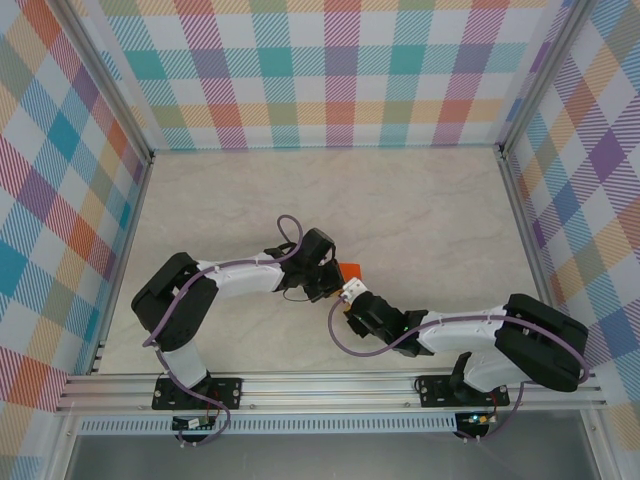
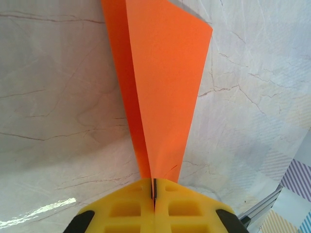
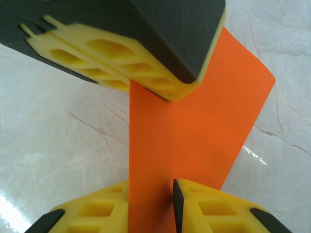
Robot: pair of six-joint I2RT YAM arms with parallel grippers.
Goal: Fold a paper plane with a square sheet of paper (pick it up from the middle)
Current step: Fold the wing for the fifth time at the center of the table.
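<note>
Pointy bright orange paper dart (image 2: 160, 82) is clamped by the left jaws mid-frame, right jaws are set narrowly apart around it.

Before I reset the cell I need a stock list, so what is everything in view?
paper plane: one, bright orange, folded to a narrow point, between the two pincers.
table: one, pale marbled beige, under both arms.
walls: three, pastel plaid, at the left, back and right of the table.
frame rails: silver, along the table's near edge and up the corners.
cables: two, purple, one looping along each arm.
left arm, right arm: two, white and black, bolted at the near edge.
left pincer: one, yellow fingers, shut on the plane's pointed end.
right pincer: one, yellow fingers, jaws apart with the plane between them.
</note>
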